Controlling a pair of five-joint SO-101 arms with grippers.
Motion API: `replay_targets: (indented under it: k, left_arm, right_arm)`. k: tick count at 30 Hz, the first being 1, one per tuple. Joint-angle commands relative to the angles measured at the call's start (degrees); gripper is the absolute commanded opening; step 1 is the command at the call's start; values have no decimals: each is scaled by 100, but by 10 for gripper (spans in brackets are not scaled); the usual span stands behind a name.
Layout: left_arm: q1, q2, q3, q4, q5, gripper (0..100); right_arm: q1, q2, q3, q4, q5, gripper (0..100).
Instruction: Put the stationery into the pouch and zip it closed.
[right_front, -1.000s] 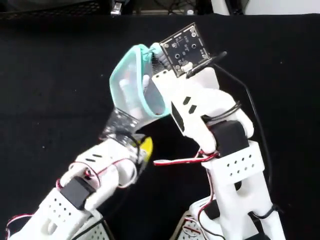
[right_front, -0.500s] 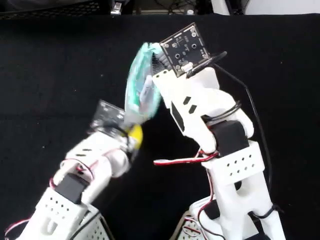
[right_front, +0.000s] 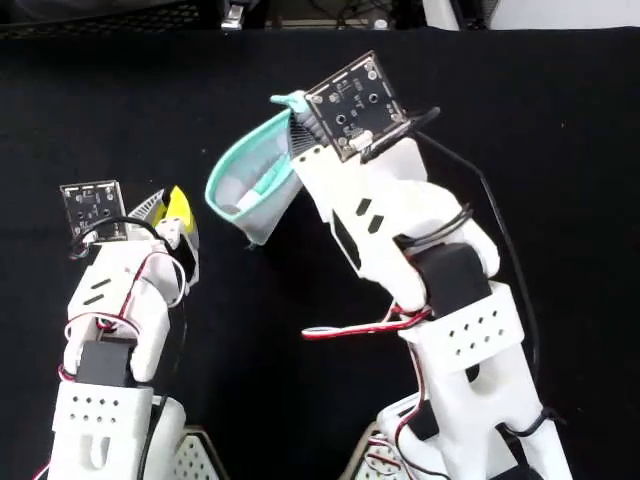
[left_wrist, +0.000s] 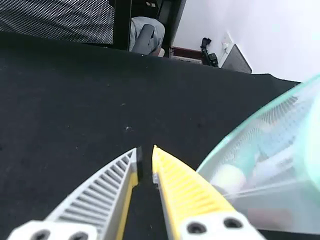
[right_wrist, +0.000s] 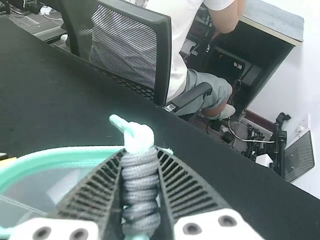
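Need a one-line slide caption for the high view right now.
Right gripper holds the open pouch by its cord, stationery inside; left gripper sits apart, shut and empty.

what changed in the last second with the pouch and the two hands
The left hand let go of the pouch and drew back to the left, now shut and apart from it. The pouch hangs open from the right hand alone, which kept its grip and barely moved.

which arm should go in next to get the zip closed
Left, probably. The right gripper is clamped on the knotted cord of the open pouch, holding it up, so it is busy. The left gripper is empty, shut, and sits beside the pouch, free to pull it closed.
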Motion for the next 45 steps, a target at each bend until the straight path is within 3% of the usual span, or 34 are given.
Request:
replay_targets:
  k: [1, 7, 12, 16, 19, 26, 33, 41, 45]
  left_arm:
    - [268, -97, -549, 624, 53, 69]
    - [813, -888, -998, 1749, 53, 69]
    - [1525, -2004, -866, 2251, 18, 69]
    - [2220, -2514, -462, 2224, -686, 69]
    - [2457, -2523, 66, 1705, -1002, 69]
    - [1877, -1864, 321, 756, -985, 68]
    - [1815, -615, -242, 607, -97, 68]
    - [31, 677, -119, -1002, -70, 68]
    - [145, 1055, -259, -1055, -62, 68]
  right_arm:
    - [-62, 57, -57, -70, -26, 12]
    - [-53, 708, -576, -308, 633, 12]
    - [-53, 1552, -1402, 308, 387, 12]
    - [-62, 1974, -1851, 607, 0, 12]
    - [-105, 1965, -1965, 853, -123, 12]
    - [-668, 1200, -1938, 1257, -123, 12]
    - [-835, 1033, -1763, 1327, -114, 12]
    - [-844, 989, -1622, 1380, -70, 12]
    - [-1073, 954, -1684, 1618, -53, 12]
